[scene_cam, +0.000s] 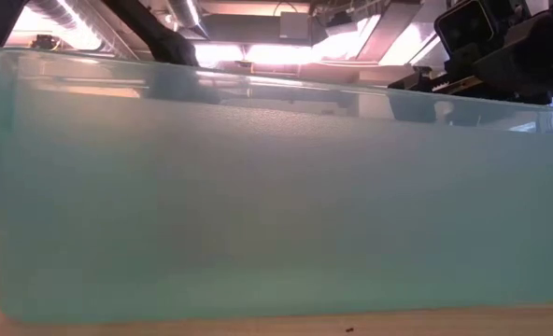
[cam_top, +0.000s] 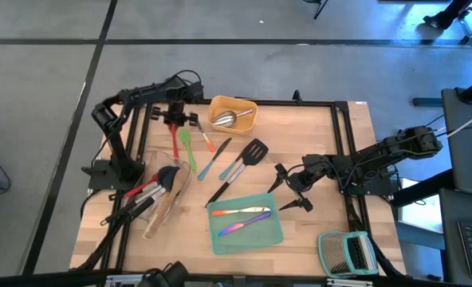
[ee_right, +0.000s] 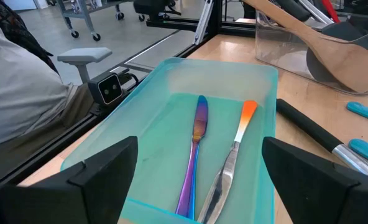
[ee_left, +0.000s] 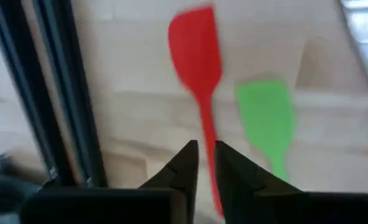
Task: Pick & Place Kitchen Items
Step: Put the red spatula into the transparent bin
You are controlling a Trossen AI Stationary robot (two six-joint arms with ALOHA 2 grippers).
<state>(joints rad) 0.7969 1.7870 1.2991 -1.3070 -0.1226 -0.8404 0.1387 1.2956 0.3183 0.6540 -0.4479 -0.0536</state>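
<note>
A red spatula (cam_top: 175, 142) (ee_left: 195, 56) lies flat on the wooden table at the far left, beside a green spatula (cam_top: 188, 147) (ee_left: 266, 115). My left gripper (cam_top: 175, 119) (ee_left: 207, 158) points down over the red spatula's handle and is almost shut. My right gripper (cam_top: 288, 191) (ee_right: 199, 155) hangs open at the right of the teal tray (cam_top: 220, 239) (ee_right: 159, 124). In that tray lie an iridescent knife (ee_right: 196, 137) and a knife with an orange handle (ee_right: 234, 149). The tray's wall (scene_cam: 276, 187) fills the low view. My left gripper has nothing in the narrow gap between its two fingers (ee_left: 185, 168). The fingers come from above, pointing steeply down, both well above the handle. The spatula lies on the table, its blade pointing away from the gripper.
A yellow tray (cam_top: 248, 108) at the far edge holds a steel scoop (cam_top: 226, 119). A clear tray (cam_top: 152, 211) at the near left holds several utensils. Blue-handled tools (cam_top: 214, 162) and a black turner (cam_top: 252, 151) lie mid-table. A teal-framed rack (cam_top: 346, 253) stands near right. A person (ee_right: 22, 81) sits beyond the table.
</note>
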